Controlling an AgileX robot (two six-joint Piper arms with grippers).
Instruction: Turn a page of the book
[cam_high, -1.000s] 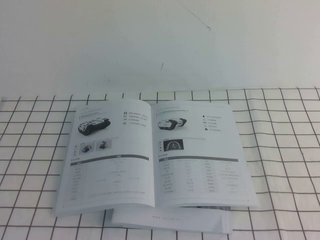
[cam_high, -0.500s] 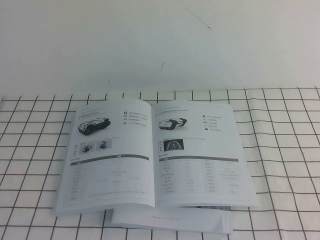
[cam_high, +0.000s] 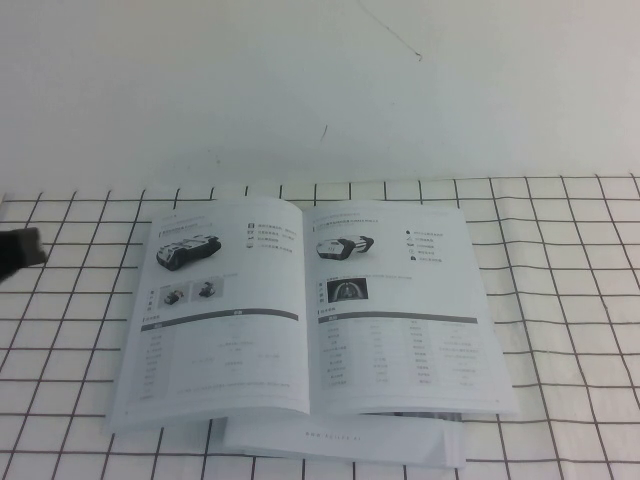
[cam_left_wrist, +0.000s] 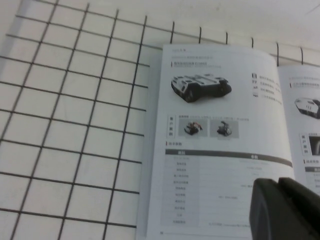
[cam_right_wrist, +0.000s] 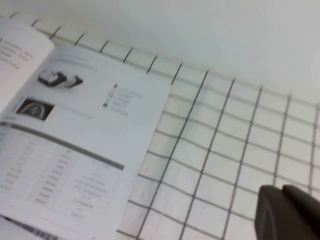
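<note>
Left claw: the left claw (cam_high: 20, 252) shows as a dark shape at the left edge of the high view, over the table (cam_high: 580, 330), apart from the book (cam_high: 300, 310); if it is spread or pressed together, I cannot tell.
Right claw: the right claw (cam_right_wrist: 287, 212) is pressed together, holding nothing, over the grid beside the page.
Page: the page (cam_high: 400, 310) lies flat on the book's right half, far from the left claw.
Count: one open book; one plain booklet (cam_high: 345, 438) under its near edge.
Material: thin white paper, rectangular; the table cover is white with black grid lines.
</note>
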